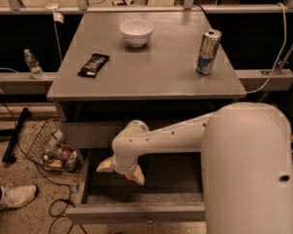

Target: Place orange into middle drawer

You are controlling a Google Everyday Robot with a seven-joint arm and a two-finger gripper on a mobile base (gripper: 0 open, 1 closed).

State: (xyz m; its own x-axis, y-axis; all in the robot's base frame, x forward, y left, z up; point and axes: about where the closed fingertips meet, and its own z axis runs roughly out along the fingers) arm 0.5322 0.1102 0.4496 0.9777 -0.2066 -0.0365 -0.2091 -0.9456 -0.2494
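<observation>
view: camera view
gripper point(121, 172): down inside the middle drawer point(136, 211), left part, fingers spread
orange point(129, 178): only a sliver shows under the wrist, between the fingers, in the drawer
middle drawer: open

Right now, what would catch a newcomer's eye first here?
The big white arm fills the lower right, its claw down inside the open middle drawer, fingers spread. On the grey table above sit a white bowl, a can and a dark snack bar.
</observation>
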